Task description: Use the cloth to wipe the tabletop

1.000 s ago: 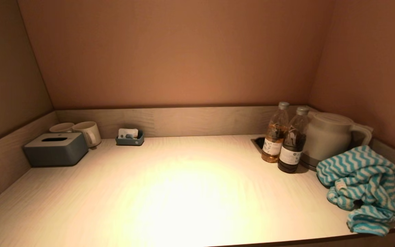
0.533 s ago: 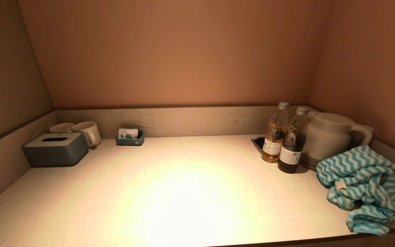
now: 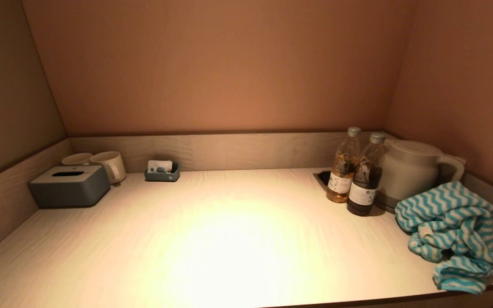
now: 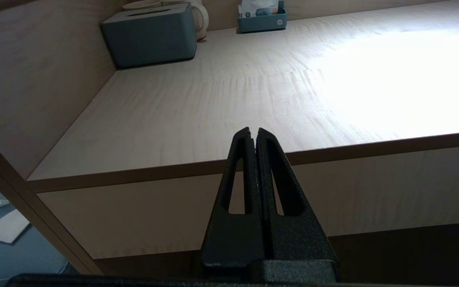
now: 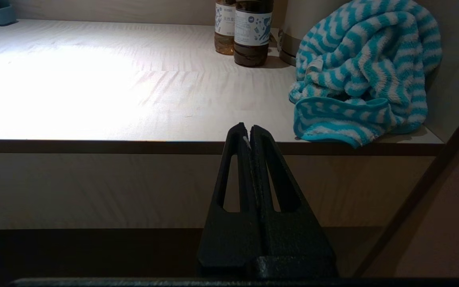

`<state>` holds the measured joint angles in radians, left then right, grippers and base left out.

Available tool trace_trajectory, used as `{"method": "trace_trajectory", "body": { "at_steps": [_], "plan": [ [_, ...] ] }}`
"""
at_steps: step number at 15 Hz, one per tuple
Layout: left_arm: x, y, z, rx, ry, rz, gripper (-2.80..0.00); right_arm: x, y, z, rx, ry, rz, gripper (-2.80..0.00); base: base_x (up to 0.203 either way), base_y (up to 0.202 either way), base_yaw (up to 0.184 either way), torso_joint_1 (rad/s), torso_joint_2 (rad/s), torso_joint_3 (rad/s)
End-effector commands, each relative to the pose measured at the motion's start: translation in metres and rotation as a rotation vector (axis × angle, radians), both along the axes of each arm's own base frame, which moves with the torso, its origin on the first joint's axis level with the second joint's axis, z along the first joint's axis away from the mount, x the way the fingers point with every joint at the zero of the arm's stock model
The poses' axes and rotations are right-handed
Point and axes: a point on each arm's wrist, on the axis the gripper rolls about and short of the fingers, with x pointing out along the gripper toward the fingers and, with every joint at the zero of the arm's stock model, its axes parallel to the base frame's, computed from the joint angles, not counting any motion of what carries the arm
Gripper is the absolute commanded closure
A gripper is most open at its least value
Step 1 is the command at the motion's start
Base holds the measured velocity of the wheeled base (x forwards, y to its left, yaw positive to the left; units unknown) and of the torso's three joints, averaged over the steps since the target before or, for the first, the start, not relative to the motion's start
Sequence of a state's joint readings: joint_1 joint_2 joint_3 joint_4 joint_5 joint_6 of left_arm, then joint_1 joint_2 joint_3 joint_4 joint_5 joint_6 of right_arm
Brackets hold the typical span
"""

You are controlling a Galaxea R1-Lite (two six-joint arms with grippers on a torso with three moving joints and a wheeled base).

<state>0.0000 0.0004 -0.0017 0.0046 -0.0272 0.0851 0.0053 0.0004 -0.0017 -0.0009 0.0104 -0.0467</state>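
The cloth [image 3: 452, 233], a turquoise and white zigzag towel, lies bunched at the near right corner of the pale wood-grain tabletop [image 3: 229, 231], against the right rim. In the right wrist view the cloth [image 5: 365, 79] is ahead and to one side of my right gripper [image 5: 250, 128], which is shut and empty, in front of and below the tabletop's front edge. My left gripper [image 4: 253, 131] is shut and empty too, before the front edge near the tabletop's [image 4: 197, 103] left end. Neither arm shows in the head view.
Two bottles [image 3: 354, 173] and a pale kettle [image 3: 411, 171] stand behind the cloth. A grey tissue box [image 3: 70, 186], two mugs [image 3: 101, 164] and a small blue tray [image 3: 162, 172] sit at the back left. A low rim [image 3: 229, 149] runs round three sides.
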Motion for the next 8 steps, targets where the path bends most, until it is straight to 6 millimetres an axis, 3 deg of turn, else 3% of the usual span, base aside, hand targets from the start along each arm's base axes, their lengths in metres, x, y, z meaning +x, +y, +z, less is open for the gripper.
{"method": "trace_trajectory", "body": {
  "at_steps": [1,8],
  "plan": [
    [0.0,0.0,-0.0001,0.001,0.0,0.0,0.0,0.0,0.0,0.0,-0.001,-0.001,0.001,0.0,0.0,0.0,0.0,0.0,0.0,0.0],
    [0.0,0.0,-0.0001,0.001,0.0,0.0,0.0,0.0,0.0,0.0,-0.001,-0.001,0.0,0.0,0.0,0.0,0.0,0.0,0.0,0.0]
  ]
}}
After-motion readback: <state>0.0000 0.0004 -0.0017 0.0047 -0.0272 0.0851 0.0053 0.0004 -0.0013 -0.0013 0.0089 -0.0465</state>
